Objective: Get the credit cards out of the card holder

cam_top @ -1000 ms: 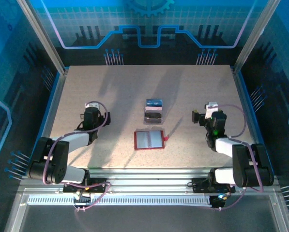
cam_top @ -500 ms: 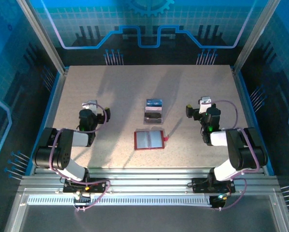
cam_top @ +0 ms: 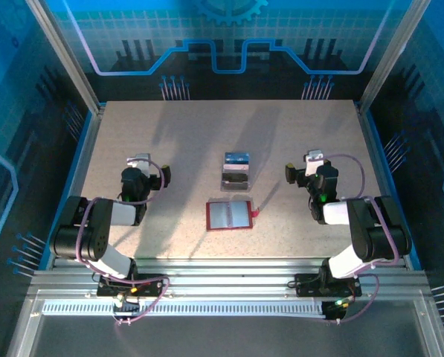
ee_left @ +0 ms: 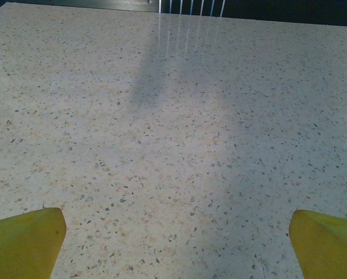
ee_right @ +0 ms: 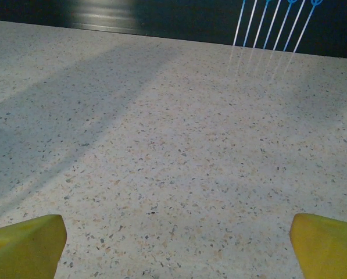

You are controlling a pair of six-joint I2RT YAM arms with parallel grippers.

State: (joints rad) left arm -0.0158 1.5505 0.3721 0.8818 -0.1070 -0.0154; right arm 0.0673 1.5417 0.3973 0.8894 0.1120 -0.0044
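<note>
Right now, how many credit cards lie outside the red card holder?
3, in a row beyond the open red folding card holder: thin blue card farthest, pale pinkish card next, dark card nearest. Others could hide underneath.

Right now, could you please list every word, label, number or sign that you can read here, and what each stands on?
None can be read.
Any print on the credit cards is too small to make out.
The open red card holder shows no lettering.
</note>
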